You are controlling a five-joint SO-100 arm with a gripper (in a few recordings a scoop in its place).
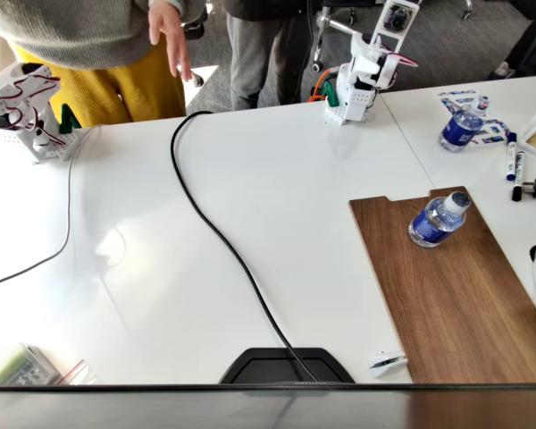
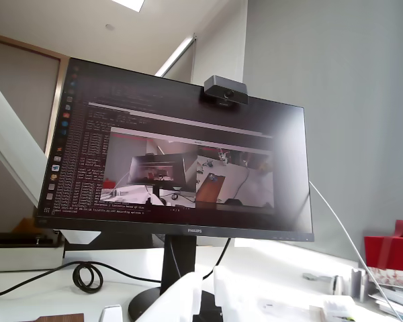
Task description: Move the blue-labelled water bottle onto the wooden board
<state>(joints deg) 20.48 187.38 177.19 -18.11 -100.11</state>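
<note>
Bottle [image 1: 438, 220] with blue label stands on the wooden board [image 1: 456, 295], job looks done; hand [image 1: 395, 61] far off, grip unclear.

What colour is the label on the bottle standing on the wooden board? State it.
Dark blue; the bottle on the wooden board shows it best in the fixed view.

You can read "PHILIPS" on the lower bezel of the monitor [image 2: 188, 230] in the wrist view. The labels on both bottles are too small to read.
</note>
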